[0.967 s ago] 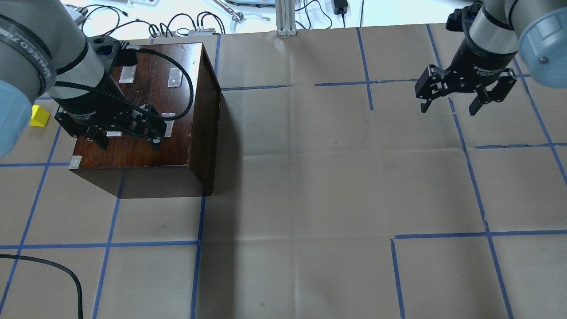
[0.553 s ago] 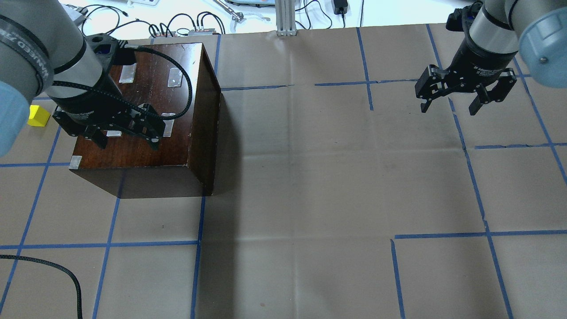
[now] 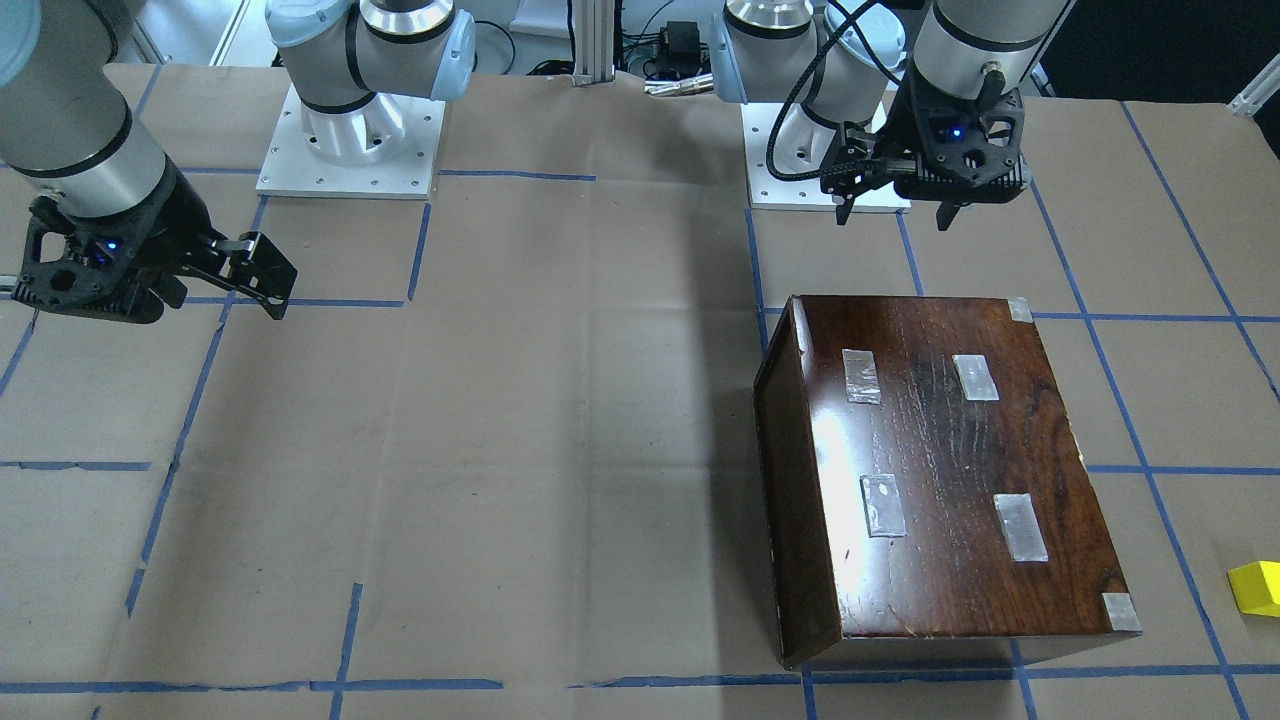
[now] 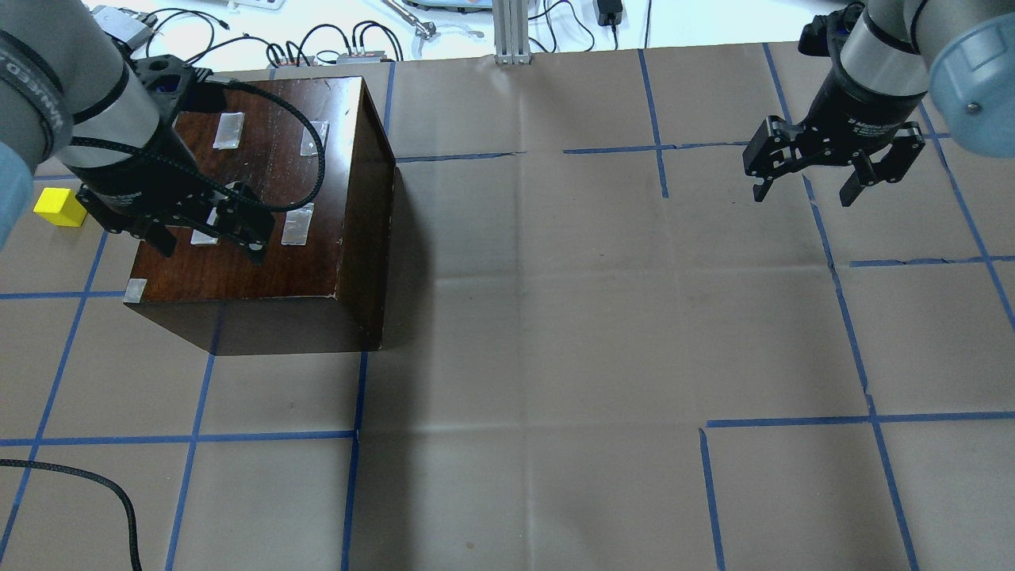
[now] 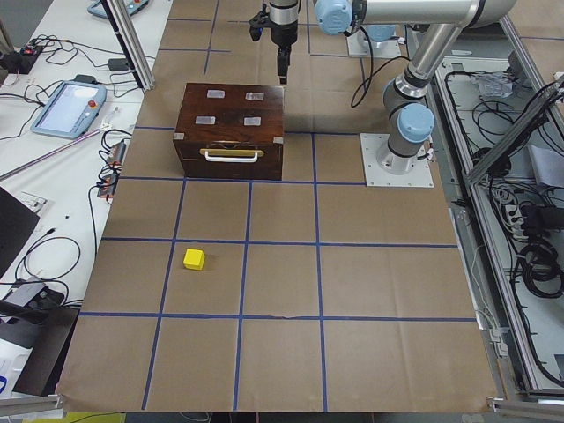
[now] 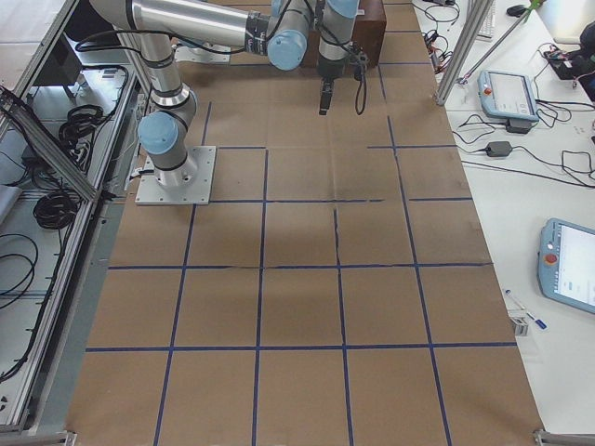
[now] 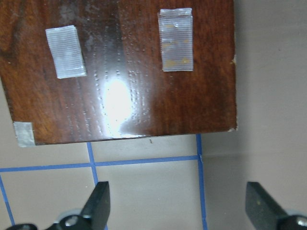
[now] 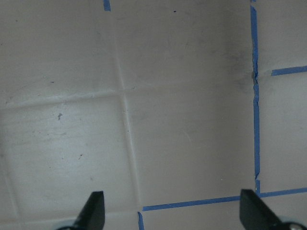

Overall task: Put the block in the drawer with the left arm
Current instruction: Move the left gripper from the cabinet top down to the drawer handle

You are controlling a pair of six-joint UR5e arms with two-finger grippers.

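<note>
The yellow block (image 4: pixel 57 206) lies on the paper-covered table left of the dark-brown cabinet (image 4: pixel 262 198); it also shows in the front view (image 3: pixel 1257 587) and the left view (image 5: pixel 194 259). The drawer front (image 5: pixel 231 160) faces the block's side and is shut, with a pale handle. My left gripper (image 4: pixel 210 246) is open and empty, hovering over the cabinet's taped top near its near edge. In the left wrist view (image 7: pixel 180 211) the cabinet's edge and table lie below it. My right gripper (image 4: pixel 803 194) is open and empty, above the table far right.
Several clear tape patches (image 4: pixel 297 224) sit on the cabinet top. Blue tape lines (image 4: pixel 357 436) grid the table. Cables and an aluminium post (image 4: pixel 511 32) stand at the far edge. A black cable (image 4: pixel 119 500) lies at the near left corner.
My left gripper has moved left and slightly away over the cabinet top, uncovering more of the yellow block. The right arm has not moved.
</note>
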